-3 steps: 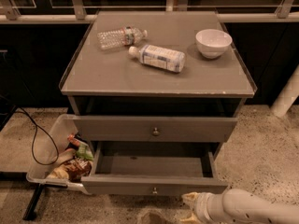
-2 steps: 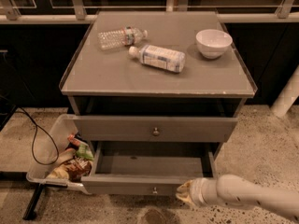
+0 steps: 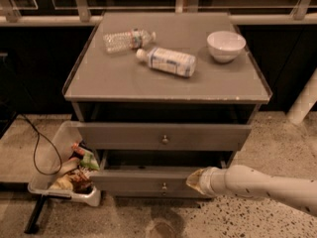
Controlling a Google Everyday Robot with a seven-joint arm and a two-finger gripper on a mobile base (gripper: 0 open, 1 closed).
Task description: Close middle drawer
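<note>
**A:** What's over on the far left?

**B:** A black cable (image 3: 37, 150) loops over the floor. Just beside the cabinet's left side sits a clear plastic bin (image 3: 59, 193) with snack packets (image 3: 79, 168) inside.

**A:** And on the cabinet itself?

**B:** 3 things lie on the grey top of the cabinet (image 3: 163, 86). A clear water bottle (image 3: 124, 40) lies on its side at the back left. A white bottle (image 3: 167, 61) with a printed label lies on its side near it, a little further forward and to the right. A white bowl (image 3: 226, 45) stands upright towards the back right corner.

**A:** Where is the middle drawer?

**B:** There are 2 grey knobbed fronts. The upper drawer (image 3: 124, 135) is the higher one. The middle drawer (image 3: 133, 181) is directly below it, and it is pulled out part of the way. Its front stands forward of the one above, and a dark strip of its inside shows between them. Its round metal knob (image 3: 164, 186) is at the centre.

**A:** And the gripper?

**B:** The gripper (image 3: 195, 181) is low on the right, its tan tip against the middle drawer's front, just right of the knob. The fingers look pressed together into 1 tapered point, as far as I can make out. The white arm (image 3: 262, 185) runs from it to the right edge, above the speckled floor (image 3: 277, 150).
</note>
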